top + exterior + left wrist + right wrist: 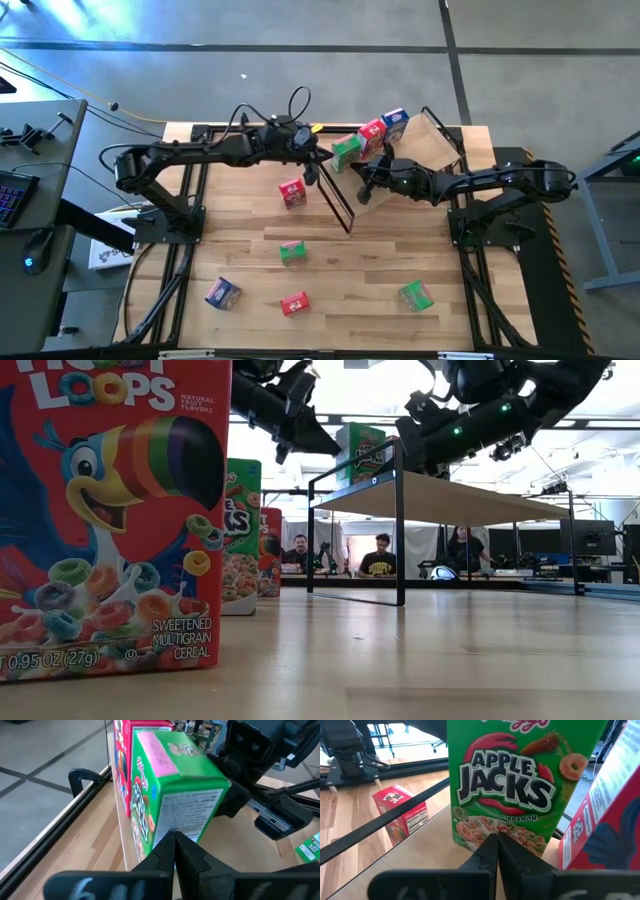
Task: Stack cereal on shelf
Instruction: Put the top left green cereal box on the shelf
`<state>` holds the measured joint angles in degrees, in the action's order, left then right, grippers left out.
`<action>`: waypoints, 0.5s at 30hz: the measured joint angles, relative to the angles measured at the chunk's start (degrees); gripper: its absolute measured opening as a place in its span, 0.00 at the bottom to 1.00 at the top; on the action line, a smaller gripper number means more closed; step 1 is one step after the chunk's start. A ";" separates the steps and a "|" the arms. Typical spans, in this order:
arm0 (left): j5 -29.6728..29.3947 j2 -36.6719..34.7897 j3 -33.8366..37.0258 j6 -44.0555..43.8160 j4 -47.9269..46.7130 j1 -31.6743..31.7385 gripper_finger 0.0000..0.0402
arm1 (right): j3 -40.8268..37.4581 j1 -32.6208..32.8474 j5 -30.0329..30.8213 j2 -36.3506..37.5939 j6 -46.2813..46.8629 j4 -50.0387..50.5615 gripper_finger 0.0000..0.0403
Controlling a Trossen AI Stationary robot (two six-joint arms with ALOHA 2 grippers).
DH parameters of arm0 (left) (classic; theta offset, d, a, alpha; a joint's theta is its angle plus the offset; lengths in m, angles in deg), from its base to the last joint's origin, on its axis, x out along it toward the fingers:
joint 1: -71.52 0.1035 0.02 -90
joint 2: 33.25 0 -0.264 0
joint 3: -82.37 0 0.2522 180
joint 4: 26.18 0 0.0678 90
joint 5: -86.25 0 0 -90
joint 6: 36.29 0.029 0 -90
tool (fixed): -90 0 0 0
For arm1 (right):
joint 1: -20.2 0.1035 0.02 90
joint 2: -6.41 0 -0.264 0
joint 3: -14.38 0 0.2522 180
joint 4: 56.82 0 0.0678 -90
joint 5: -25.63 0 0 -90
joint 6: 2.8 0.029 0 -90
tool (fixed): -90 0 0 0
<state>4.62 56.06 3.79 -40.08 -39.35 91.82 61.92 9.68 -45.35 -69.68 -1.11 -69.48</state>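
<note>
Froot Loops box (105, 520), red printed cardboard with a toucan and coloured rings, fills the low view's near left; behind it stand a green box (241, 535) and another red one (270, 550) on the wooden tabletop (420, 660).

On the shelf (425, 150), a pale smooth board on a thin black wire frame (335, 200), three cube-like boxes stand in a row along one edge: a green Apple Jacks box (346, 151), a red box (372, 133) and a blue box (395, 121). The right wrist view shows the Apple Jacks printed front (520, 780); the left wrist view shows its plain green side with small print and a pink top panel (175, 790).

The left gripper (315, 158) sits just beside the green box, its two dark fingers pressed together and empty. The right gripper (365, 178) hovers over the board near the same box, fingers likewise closed on nothing.

Only the high view shows all the loose boxes: red (292, 192), green (292, 252), blue (222, 293), red (295, 303) and green (416, 294), scattered on the plank-grained table.

Only the low view shows three seated people (380, 555) in the room beyond.
</note>
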 joint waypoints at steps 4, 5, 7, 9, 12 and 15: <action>0.17 0.75 -0.06 0.00 1.96 0.00 0.00 | 0.00 0.17 -0.02 0.06 -0.10 -0.17 0.00; 0.53 1.08 -0.05 -0.01 2.20 0.00 0.00 | 0.00 0.17 -0.04 0.37 -0.10 0.11 0.00; 1.63 1.78 0.07 -0.02 2.58 0.00 0.00 | -0.02 0.17 -0.06 0.95 -0.10 0.16 0.00; 2.46 2.65 0.04 -0.39 3.60 0.00 0.00 | -0.07 0.15 -0.04 1.78 -0.18 0.58 0.00; 2.96 3.77 0.07 -0.54 3.66 -0.02 0.00 | -0.06 0.15 -0.07 2.64 -0.27 1.14 0.00; 2.98 3.72 0.07 -0.55 3.89 -0.02 0.00 | -0.07 0.15 -0.07 2.71 -0.39 1.71 0.00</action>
<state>7.60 59.78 3.86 -40.63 -35.46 91.79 61.85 9.83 -45.41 -66.97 -1.50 -67.77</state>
